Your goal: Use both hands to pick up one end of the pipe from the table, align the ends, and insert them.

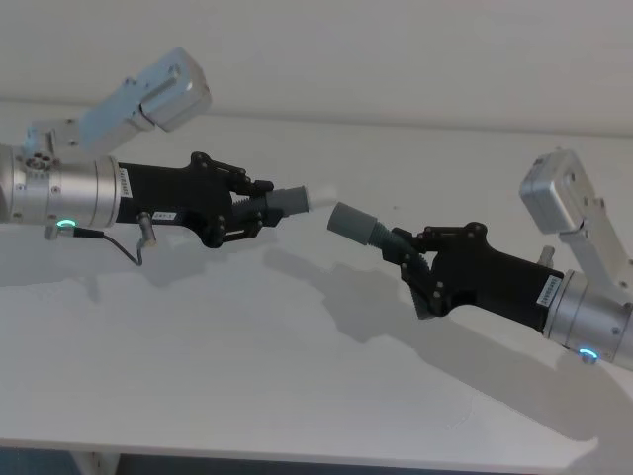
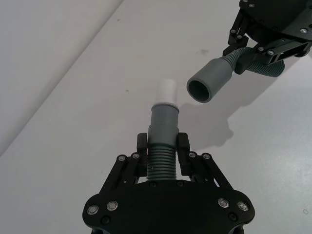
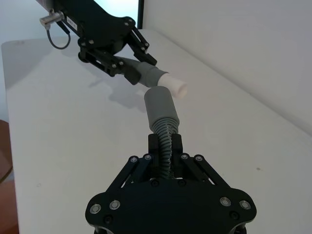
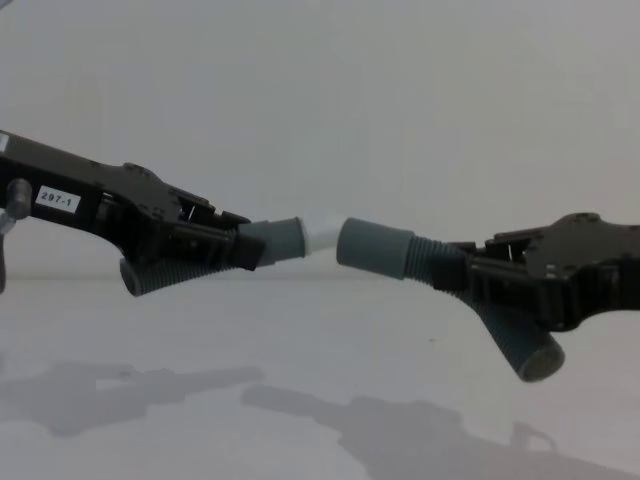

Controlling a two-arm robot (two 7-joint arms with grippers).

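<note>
Tabletop: we see a plain white matte tabletop [image 1: 247,386] beneath both arms, with their shadows lying on it.

Left arm: the silver-grey cylindrical left arm [image 1: 69,188] reaches in from the left, nearly level and raised off the tabletop. Its rear is cut off at the edge of the head view.

Right arm: the silver-grey cylindrical right arm [image 1: 593,322] comes in from the lower right and slants up toward the middle. It is also cut off at the edge.

Left gripper: the black long-jawed left gripper [image 1: 259,206] is clamped on the ribbed part of its pipe piece, one jaw on each side.

Right gripper: the black long-jawed right gripper [image 1: 401,247] is closed the same way on the ribs of the other piece.

Stub piece: the dark grey ribbed pipe piece with a white stub [image 2: 163,124] is held in the air, pointing toward the right gripper. In the chest view its curved rear end hangs below the left gripper.

Collar piece: the dark grey ribbed pipe piece with a wide smooth collar [image 3: 160,105] is also held in the air, facing the stub piece.

Ends: the narrow white stub [image 2: 168,91] and the open collar mouth [image 2: 201,91] are near each other but apart, not inserted. The mouth sits off the stub's line.

Hard to make out: in the chest view the gap almost closes, and the jaws hide the gripped ribs.
</note>
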